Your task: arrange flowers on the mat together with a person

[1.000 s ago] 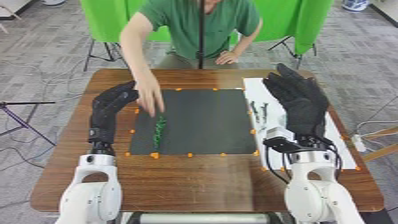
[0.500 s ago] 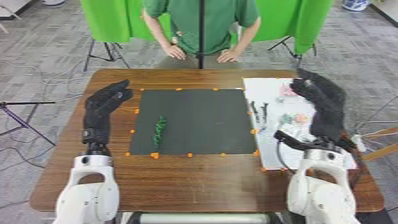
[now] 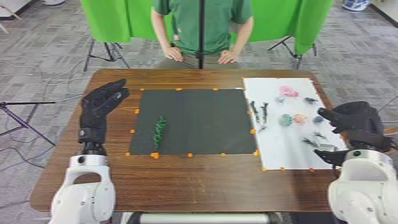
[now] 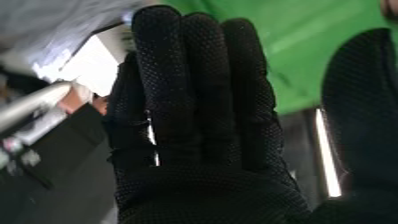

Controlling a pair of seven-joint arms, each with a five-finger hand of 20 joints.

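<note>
The robot's black-gloved right hand (image 4: 204, 192) has straight fingers together, thumb apart; one slender, dark, plastic-looking twig (image 3: 265, 112) appears light, flexible, best pinched mid-stem.

a green curtain (image 3: 302, 22) hangs behind the brown wooden table (image 3: 200, 187), above a grey patterned floor (image 3: 40, 55).

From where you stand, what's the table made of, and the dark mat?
The table looks like wood, smooth and perhaps varnished: brown, with darker streaks. The dark mat looks matte, perhaps felt, paper or rubber: it lies flat without shine.
</note>
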